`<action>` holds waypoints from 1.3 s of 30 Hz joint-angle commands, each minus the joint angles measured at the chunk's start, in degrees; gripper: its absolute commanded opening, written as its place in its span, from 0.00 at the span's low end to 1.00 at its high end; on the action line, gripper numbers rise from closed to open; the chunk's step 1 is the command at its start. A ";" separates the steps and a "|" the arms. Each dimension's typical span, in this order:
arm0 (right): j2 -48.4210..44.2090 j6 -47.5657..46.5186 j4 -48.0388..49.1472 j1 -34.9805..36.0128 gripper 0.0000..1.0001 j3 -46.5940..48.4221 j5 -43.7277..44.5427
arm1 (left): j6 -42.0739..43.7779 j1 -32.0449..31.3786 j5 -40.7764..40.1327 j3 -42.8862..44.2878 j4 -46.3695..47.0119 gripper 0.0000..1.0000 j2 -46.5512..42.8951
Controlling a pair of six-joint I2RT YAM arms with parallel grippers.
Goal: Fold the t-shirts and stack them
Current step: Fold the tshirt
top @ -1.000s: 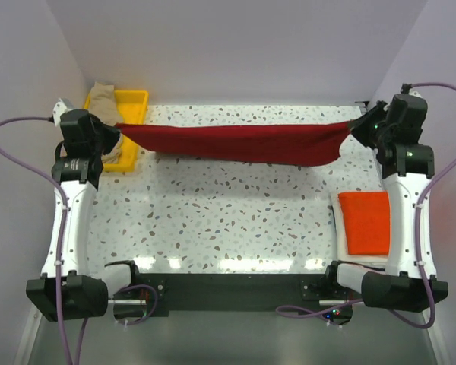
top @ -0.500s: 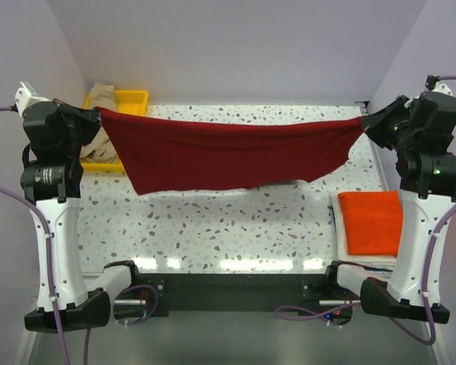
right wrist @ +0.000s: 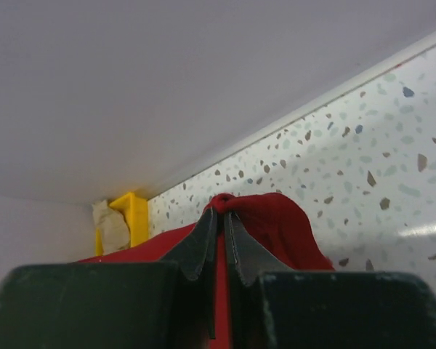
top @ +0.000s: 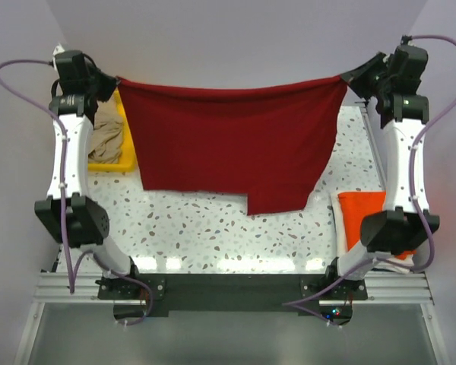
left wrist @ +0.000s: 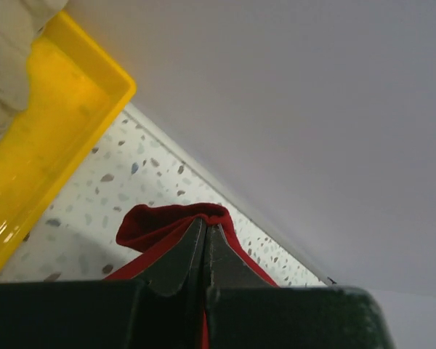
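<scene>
The dark red t-shirt [top: 228, 144] hangs stretched high above the table between both arms, its lower edge drooping at the right. My left gripper [top: 115, 78] is shut on its upper left corner [left wrist: 176, 218]. My right gripper [top: 345, 76] is shut on its upper right corner [right wrist: 265, 211]. In each wrist view red cloth bunches over the closed fingertips. A folded bright orange t-shirt [top: 359, 220] lies at the right on a folded white one [top: 339, 239], partly hidden by the right arm. A tan-beige t-shirt [top: 106, 137] lies crumpled in the tray.
A yellow plastic tray [top: 110, 163] sits at the table's back left, below the left arm, also seen as the yellow tray [left wrist: 51, 138] from the left wrist. The speckled table [top: 197, 228] is walled at the back and both sides.
Both arms have risen and swung back, lifting the red t-shirt off the table; it went from a sagging band to a hanging sheet. Both grips held.
</scene>
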 commanded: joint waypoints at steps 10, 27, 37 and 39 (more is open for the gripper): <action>7.92 4.64 15.24 -1.41 0.00 18.45 -0.51 | -3.23 3.59 7.27 24.81 9.93 0.00 12.36; -9.83 2.71 23.15 -1.59 0.00 -44.12 -3.50 | -2.87 3.77 6.48 -43.12 27.15 0.00 -7.95; -16.07 -2.99 15.52 -1.86 0.00 -61.80 -1.49 | 0.20 3.95 0.60 -61.06 22.69 0.00 -13.92; -19.05 -4.05 13.32 -2.12 0.00 -64.52 0.00 | 0.90 4.03 -1.25 -63.53 21.19 0.00 -16.73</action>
